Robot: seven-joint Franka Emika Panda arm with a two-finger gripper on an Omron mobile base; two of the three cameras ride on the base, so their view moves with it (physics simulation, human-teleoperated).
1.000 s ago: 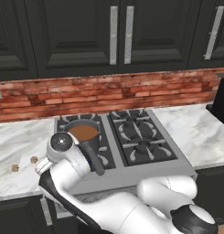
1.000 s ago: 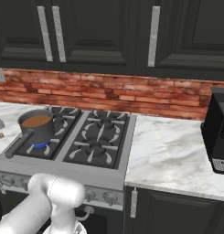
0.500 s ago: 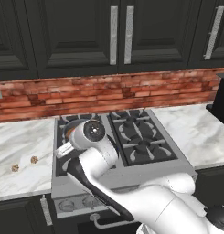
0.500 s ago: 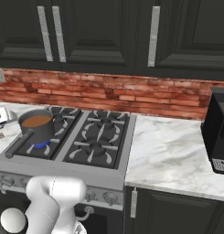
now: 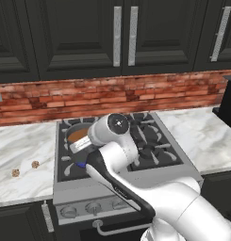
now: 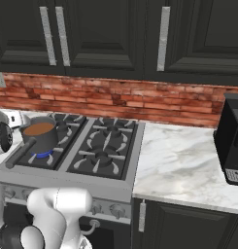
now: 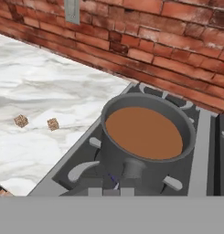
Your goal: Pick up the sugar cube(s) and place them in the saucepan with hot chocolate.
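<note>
The saucepan with hot chocolate (image 7: pixel 145 132) is dark grey and holds smooth orange-brown liquid. It stands on the stove's front left burner (image 5: pixel 77 134) (image 6: pixel 40 133), its long handle pointing toward the front. Two brownish sugar cubes (image 7: pixel 21 120) (image 7: pixel 52 124) lie on the marble counter left of the stove (image 5: pixel 35 164) (image 5: pixel 15 172). My gripper (image 5: pixel 79 146) hovers at the pan's near rim, mostly hidden behind my own arm. Its jaws are partly open, and whether anything sits between them cannot be seen.
A blue flame burns under the pan (image 6: pixel 42 154). The brick backsplash (image 5: pixel 51 101) runs behind the stove, with dark cabinets above. A black appliance (image 6: pixel 231 138) stands on the counter to the right. My arm's elbow (image 5: pixel 118 123) rises over the middle of the stove.
The arm has swung right, from over the left counter to the stove, bringing the hand to the saucepan. The two brown cubes lie where they did.
</note>
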